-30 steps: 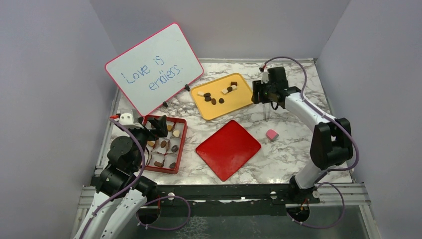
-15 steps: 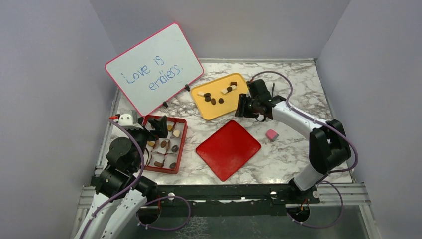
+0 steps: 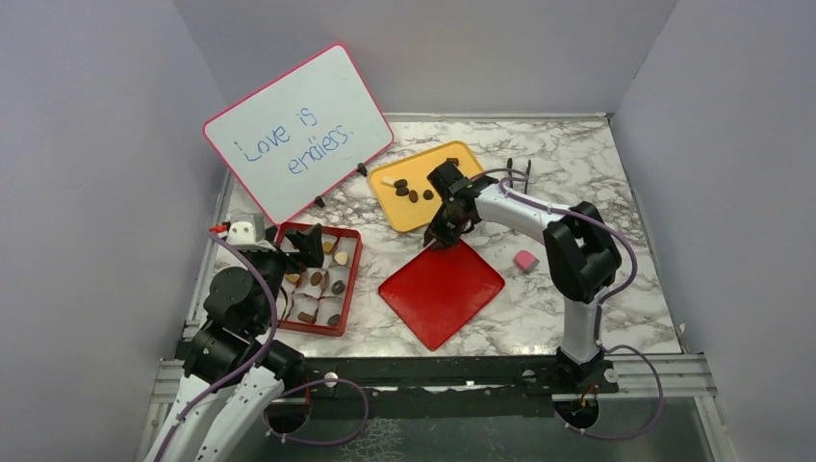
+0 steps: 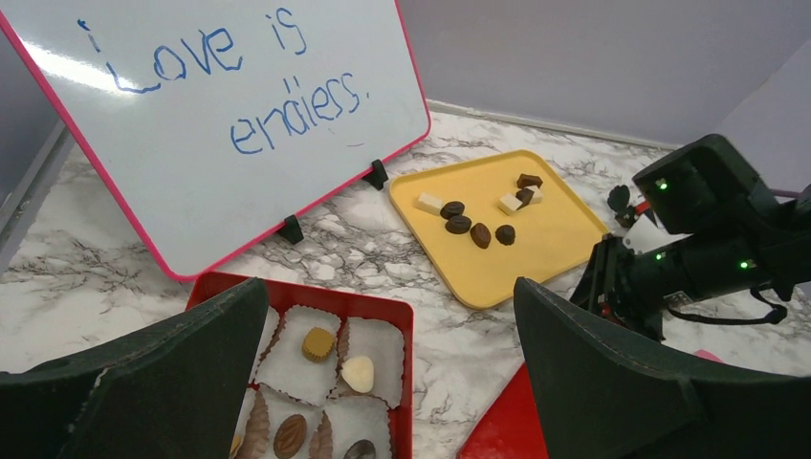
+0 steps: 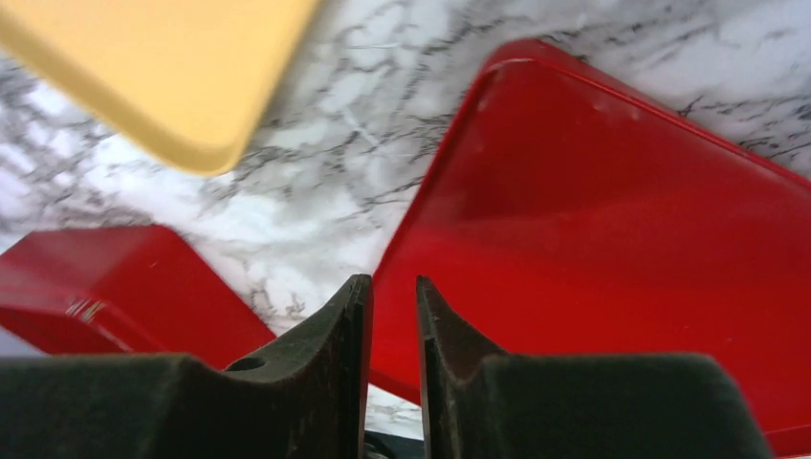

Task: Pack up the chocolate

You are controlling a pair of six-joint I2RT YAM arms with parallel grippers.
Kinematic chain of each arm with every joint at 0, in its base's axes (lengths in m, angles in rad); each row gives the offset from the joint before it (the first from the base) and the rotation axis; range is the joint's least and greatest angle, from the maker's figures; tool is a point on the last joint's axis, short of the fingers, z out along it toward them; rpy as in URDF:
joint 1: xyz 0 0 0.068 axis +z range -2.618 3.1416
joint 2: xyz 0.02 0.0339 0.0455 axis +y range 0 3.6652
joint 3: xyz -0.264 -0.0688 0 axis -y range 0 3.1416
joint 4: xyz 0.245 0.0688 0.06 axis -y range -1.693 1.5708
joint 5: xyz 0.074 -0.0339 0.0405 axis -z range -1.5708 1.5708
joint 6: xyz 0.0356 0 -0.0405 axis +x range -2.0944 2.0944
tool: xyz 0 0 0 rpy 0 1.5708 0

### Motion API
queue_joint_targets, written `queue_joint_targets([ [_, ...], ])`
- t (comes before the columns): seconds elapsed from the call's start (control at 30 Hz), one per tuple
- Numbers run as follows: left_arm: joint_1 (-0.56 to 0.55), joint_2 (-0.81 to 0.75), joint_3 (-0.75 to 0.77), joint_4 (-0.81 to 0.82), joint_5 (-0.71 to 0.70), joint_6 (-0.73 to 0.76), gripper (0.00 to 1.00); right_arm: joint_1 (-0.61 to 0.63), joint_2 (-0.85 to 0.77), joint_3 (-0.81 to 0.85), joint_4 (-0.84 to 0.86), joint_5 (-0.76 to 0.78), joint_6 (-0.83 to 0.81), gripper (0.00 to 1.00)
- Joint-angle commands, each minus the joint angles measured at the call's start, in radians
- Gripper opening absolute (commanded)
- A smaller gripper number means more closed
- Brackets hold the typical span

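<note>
While the left arm stays at the near left of the white marble-patterned table [image 3: 577, 183], its left gripper [image 4: 387, 287] stands spread wide with nothing between the pads, poised well above the square red box with divided compartments [image 3: 353, 271], where white pleated paper cups [image 4: 373, 339] line the cells. Some of the chocolate [image 4: 320, 344] already sits in those cups: tan, cream and dark brown bite-size pieces, one to a cup. The remaining loose pieces, mostly dark brown with a couple of cream blocks, lie scattered on the flat yellow plastic tray [image 3: 409, 214] further back, near the table's middle. The right arm stretches across to the left, its wrist passing over the near right part of that tray, and the right gripper [image 3: 432, 238] points down at the bare marble between the tray and the far corner of the flat red square lid [image 3: 443, 289]; seen from its own wrist camera the jaws are pinched to a thin slit (I can see nothing caught in it). A small pink cube [image 3: 525, 260] rests on the marble just right of the lid, apart from it. Behind the box leans a pink-framed whiteboard [image 3: 298, 130] with "Love is endless." written in blue marker
</note>
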State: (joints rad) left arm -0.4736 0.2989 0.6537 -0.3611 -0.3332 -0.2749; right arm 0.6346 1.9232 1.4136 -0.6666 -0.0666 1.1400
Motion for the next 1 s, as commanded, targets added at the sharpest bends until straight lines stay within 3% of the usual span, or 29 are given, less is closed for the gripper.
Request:
queue_joint_targets([
  [0.0, -0.002, -0.014, -0.008, 0.014, 0.019, 0.012, 0.99, 0.018, 0.071, 0.048, -0.096, -0.041, 0.143, 0.27],
  [0.97, -0.002, -0.021, -0.010, 0.015, 0.014, 0.016, 0.99, 0.036, 0.159, 0.107, -0.152, 0.003, 0.273, 0.26],
])
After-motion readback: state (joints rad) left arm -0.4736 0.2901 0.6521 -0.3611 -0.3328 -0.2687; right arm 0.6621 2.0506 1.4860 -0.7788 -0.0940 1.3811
